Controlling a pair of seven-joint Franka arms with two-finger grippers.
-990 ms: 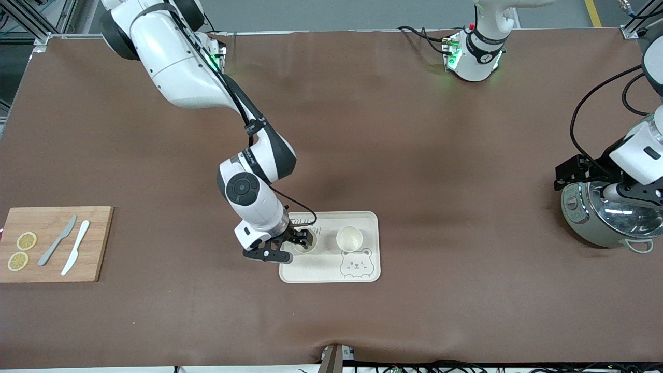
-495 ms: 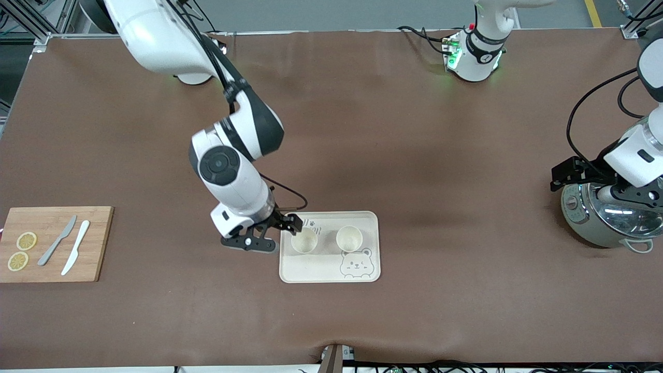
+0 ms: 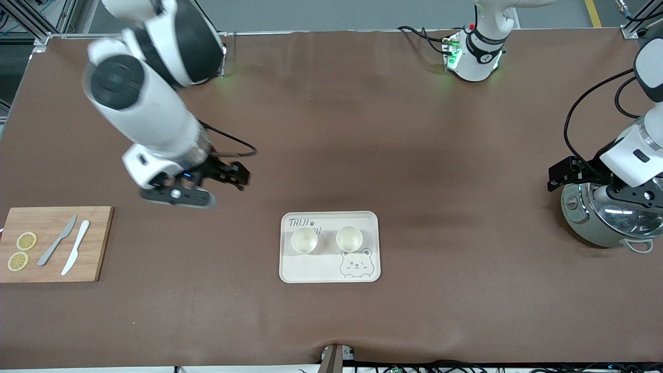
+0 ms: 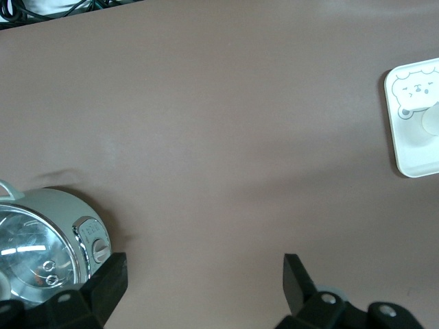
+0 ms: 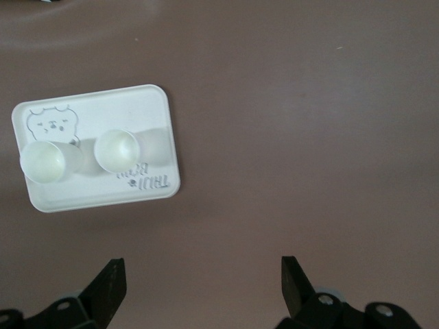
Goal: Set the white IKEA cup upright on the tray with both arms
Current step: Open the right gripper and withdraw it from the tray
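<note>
The right gripper [image 3: 228, 175], fingers spread and empty, has risen away from the tray [image 3: 330, 269], leaving two cups [image 3: 304, 241] upright there, while the left gripper [image 3: 595, 178], also spread, waits over the cooker [image 3: 606, 217], so the placing seems finished.

A cream tray [image 3: 330, 272] bearing grey "TAIJI" lettering and a grey bear-face drawing held two white cups [image 3: 304, 241] on a brown table [image 3: 362, 129], while a tan wooden cutting board [image 3: 88, 259] carried yellow lemon slices [image 3: 26, 241], a grey knife [image 3: 57, 240] and a white knife [image 3: 75, 254].
</note>
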